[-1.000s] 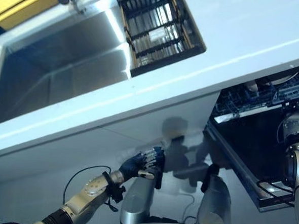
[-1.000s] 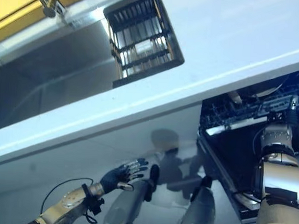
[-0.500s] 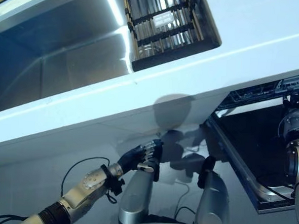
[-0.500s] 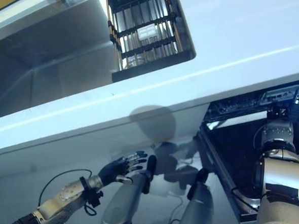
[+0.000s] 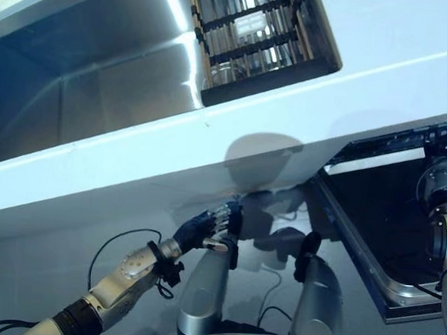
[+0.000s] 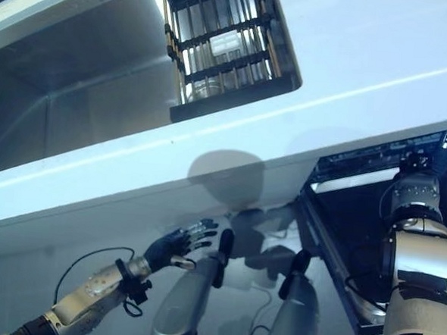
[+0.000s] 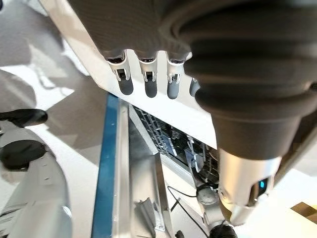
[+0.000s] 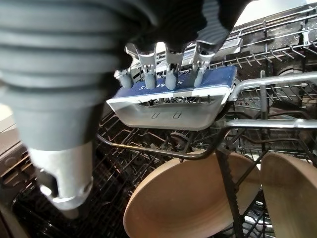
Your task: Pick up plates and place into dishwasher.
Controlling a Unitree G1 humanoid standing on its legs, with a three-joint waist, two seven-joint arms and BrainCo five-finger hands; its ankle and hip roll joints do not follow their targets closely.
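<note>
hovering right hand (image 8: 168, 74) over dishwasher rack (image 8: 277, 119).

My white counter (image 5: 382, 48) carries a steel sink (image 5: 77, 75), with a dark drying rack (image 5: 254, 33) set in its right end.

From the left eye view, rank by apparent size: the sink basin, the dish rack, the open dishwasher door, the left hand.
1. Sink basin, the largest, though cut by the frame.
2. Dishwasher door.
3. Dish rack, close to the door and cropped at the top, so this order is unsure.
4. Left hand, the smallest.
</note>
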